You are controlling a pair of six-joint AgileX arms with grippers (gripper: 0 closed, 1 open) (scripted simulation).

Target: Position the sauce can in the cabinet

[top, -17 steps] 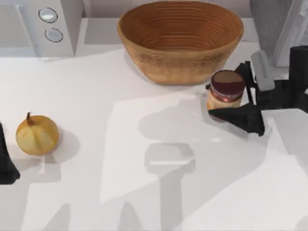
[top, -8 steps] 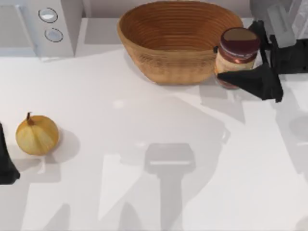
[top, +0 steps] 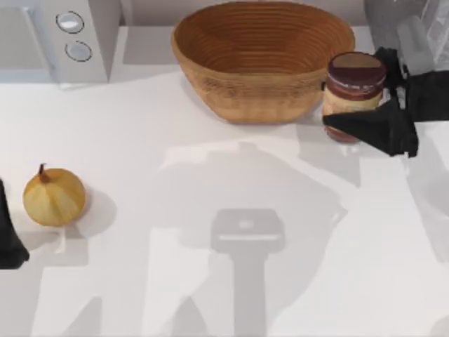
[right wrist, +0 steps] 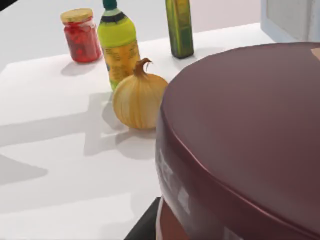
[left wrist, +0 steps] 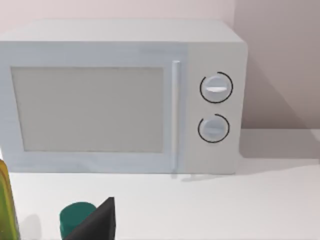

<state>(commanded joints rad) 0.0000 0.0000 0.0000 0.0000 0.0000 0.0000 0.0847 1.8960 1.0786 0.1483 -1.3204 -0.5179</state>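
Note:
The sauce can [top: 354, 84], with its maroon top, red band and yellow label, is held off the table just right of the basket's right rim. My right gripper [top: 356, 93] is shut on it, one black finger on each side. In the right wrist view the can's maroon top [right wrist: 250, 135] looms close. The cabinet [top: 393, 17] is the grey unit in the back right corner, just behind the can, with its pale door panel [top: 424, 31] angled beside it. My left gripper [top: 8, 239] is parked at the table's left edge.
A large wicker basket [top: 263, 56] stands at the back centre. A white microwave [top: 63, 35] with two knobs fills the back left. A yellow onion [top: 54, 196] lies at the left. Far off, the right wrist view shows a red jar [right wrist: 80, 35] and two bottles [right wrist: 118, 42].
My right gripper has lifted the sauce can and carried it toward the back right, from in front of the basket's right end to beside its rim near the cabinet. The left arm stayed put.

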